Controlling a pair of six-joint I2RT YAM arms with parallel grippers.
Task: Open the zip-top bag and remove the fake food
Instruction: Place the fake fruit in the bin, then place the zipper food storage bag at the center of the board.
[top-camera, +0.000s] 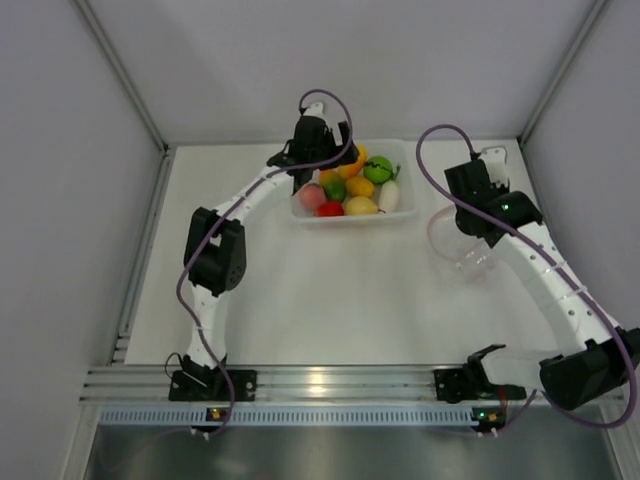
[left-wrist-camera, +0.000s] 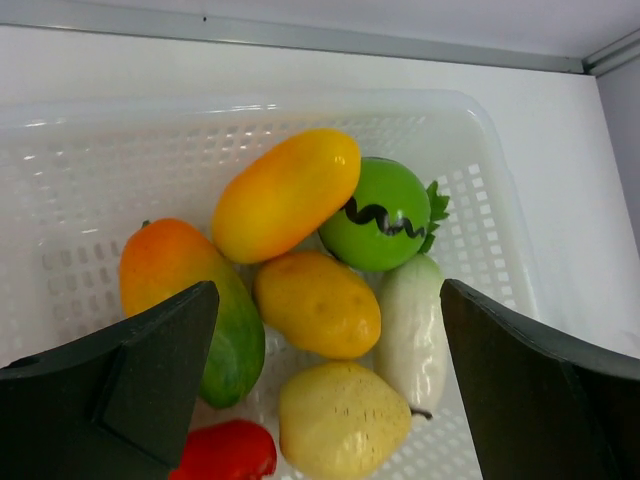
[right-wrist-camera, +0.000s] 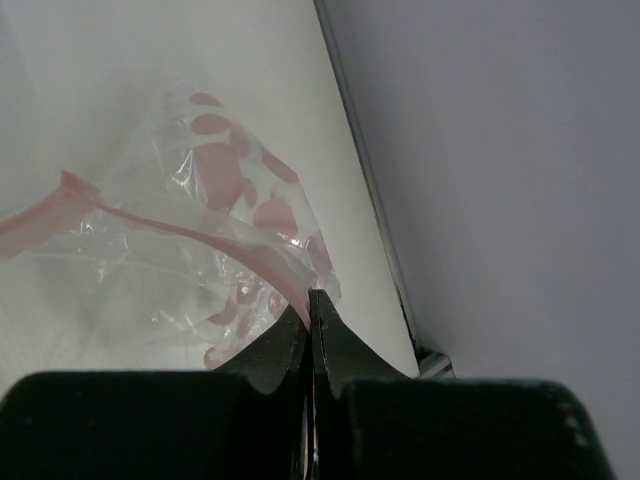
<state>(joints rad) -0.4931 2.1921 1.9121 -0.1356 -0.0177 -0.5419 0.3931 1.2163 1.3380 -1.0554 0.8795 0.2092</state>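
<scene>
- Pink-red zip strip (right-wrist-camera: 180, 232) and crinkled clear film fill the right wrist view: the zip-top bag (top-camera: 452, 240) hangs over the right side of the table, well apart from the tub.
- My right gripper (right-wrist-camera: 312, 312) is clamped tight on the strip at the bag's mouth. I see no fruit through the film.
- My left gripper (left-wrist-camera: 325, 295) hangs over the white perforated tub (left-wrist-camera: 100, 180) with its jaws spread as wide as they go. It has hold of nothing.
- All the fake food (top-camera: 350, 188) I can find sits in that tub at the far middle of the table. That includes a yellow mango (left-wrist-camera: 285, 195), a green watermelon (left-wrist-camera: 385, 215), a white radish (left-wrist-camera: 415, 330), a pear (left-wrist-camera: 345, 420) and a red piece at the bottom edge.
- I judge the emptying step to be done or very nearly so. No fruit lies loose on the table.
- Next, I would lift the left arm straight up so the open fingers do not catch the piled fruit or the tub wall.
- I would then check the bag's far folds, since part of it is hidden under the right wrist.
- The table (top-camera: 300, 300) is matte white and bare between tub and bag.
- Plain grey panels (right-wrist-camera: 480, 150) close in the left, right and far sides, and an aluminium rail (top-camera: 320, 380) carries the arm bases at the near edge.
</scene>
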